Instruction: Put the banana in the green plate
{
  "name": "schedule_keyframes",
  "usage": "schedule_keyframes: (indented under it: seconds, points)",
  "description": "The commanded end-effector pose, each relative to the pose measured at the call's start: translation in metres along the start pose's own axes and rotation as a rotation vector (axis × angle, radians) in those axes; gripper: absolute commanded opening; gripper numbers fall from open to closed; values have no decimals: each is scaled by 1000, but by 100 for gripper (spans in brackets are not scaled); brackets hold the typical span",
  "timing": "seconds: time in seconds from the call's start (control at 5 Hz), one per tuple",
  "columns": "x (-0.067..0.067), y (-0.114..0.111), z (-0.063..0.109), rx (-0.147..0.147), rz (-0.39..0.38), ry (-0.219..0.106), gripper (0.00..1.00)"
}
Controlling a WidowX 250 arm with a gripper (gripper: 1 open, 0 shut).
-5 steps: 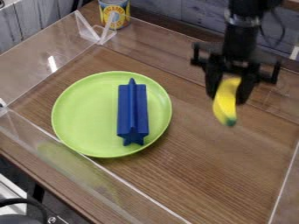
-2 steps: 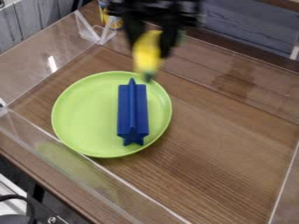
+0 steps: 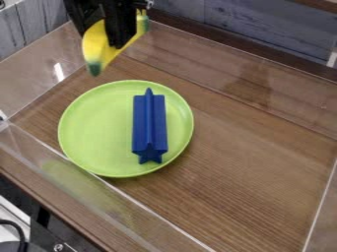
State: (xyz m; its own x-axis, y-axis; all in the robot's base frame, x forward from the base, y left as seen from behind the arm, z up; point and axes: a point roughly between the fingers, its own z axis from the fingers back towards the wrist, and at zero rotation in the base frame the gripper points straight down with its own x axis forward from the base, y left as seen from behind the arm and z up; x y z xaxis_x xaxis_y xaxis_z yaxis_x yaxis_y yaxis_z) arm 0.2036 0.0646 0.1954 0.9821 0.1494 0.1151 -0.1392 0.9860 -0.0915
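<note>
Camera: 1 banana (image 3: 98,46) in claw (image 3: 110,28), 1 plate (image 3: 93,148).

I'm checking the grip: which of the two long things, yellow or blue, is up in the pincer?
The yellow banana, raised in the pincer; the blue block lies on the green plate.

Worktop and directly supported item

The wooden worktop (image 3: 243,182) has a brown, plank-like surface with lengthwise grain lines and is bounded along its edges by clear, see-through side panels (image 3: 125,212). The round lime-green plate (image 3: 93,148), shallow-rimmed, lies flat on the worktop, left of centre in the view; on the plate, right of its centre, rests a long blue block with a ridged, star-shaped end, set roughly upright in the view and reaching close to the plate's right rim.
</note>
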Motion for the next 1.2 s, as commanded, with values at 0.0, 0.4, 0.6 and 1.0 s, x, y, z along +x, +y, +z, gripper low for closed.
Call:
schedule_keyframes:
  seconds: [0.0,0.4,0.6,1.0]
  points:
    - [-6,10,10,17,34,-7,0]
    - [-13,11,-13,33,112,46,0]
    - [-12,8,-35,47,131,65,0]
    - [-31,10,-93,58,43,74,0]
